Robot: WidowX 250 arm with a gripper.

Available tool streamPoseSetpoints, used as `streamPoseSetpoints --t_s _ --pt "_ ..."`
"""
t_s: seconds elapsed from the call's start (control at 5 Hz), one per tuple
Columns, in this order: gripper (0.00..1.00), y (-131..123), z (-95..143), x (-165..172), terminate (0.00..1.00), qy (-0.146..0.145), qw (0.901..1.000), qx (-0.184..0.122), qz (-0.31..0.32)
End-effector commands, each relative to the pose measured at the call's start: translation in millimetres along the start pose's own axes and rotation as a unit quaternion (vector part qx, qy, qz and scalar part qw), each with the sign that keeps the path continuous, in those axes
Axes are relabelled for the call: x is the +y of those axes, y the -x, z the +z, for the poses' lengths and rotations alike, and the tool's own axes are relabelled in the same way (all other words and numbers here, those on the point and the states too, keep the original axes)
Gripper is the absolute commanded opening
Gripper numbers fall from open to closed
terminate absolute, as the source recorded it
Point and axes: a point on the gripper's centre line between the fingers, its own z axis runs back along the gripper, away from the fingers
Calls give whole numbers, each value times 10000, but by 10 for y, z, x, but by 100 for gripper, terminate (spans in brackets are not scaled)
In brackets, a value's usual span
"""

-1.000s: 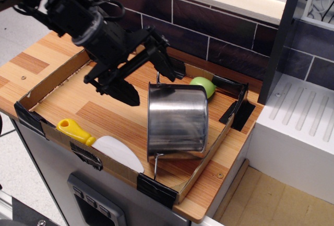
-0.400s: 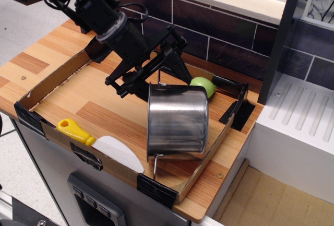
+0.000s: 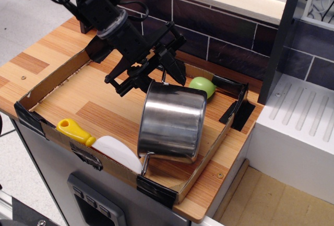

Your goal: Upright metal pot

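Observation:
The metal pot (image 3: 169,121) lies tipped on its side in the cardboard tray (image 3: 62,77), leaning with its near end swung to the left. One wire handle (image 3: 164,75) sticks up at the far end and the other (image 3: 145,163) pokes out at the near end. My gripper (image 3: 165,69) is at the far handle, with its black fingers (image 3: 175,70) closed in on either side of the wire. The green ball (image 3: 202,86) sits just behind the pot to the right.
A yellow-handled white spatula (image 3: 102,141) lies along the tray's front wall. The tray's back wall (image 3: 237,103) and a dark tiled wall (image 3: 224,33) stand close behind. A white drying rack (image 3: 302,116) is at the right.
The gripper swung in from the left and came down onto the pot's far handle. The pot has since tilted, its near end shifting left.

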Motion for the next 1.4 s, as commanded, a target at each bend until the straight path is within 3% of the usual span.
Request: streamPoseSetpoints --t_s 0.0,0.2,0.4,0.6,1.0,1.2 --pt "0 277 118 -68 0 -1050 9863 -975 -812" --pt "0 370 112 -81 0 -1650 9566 -1925 -1437" --pt "0 367 60 -58 0 -2546 9171 -2422 -1882" --pt "0 291 32 -36 0 -2693 9137 -2488 -1749" --pt "0 122 -108 -107 0 -2647 9183 -2645 -1290" --pt "0 105 -222 -138 0 -2505 9091 -3003 -1437"
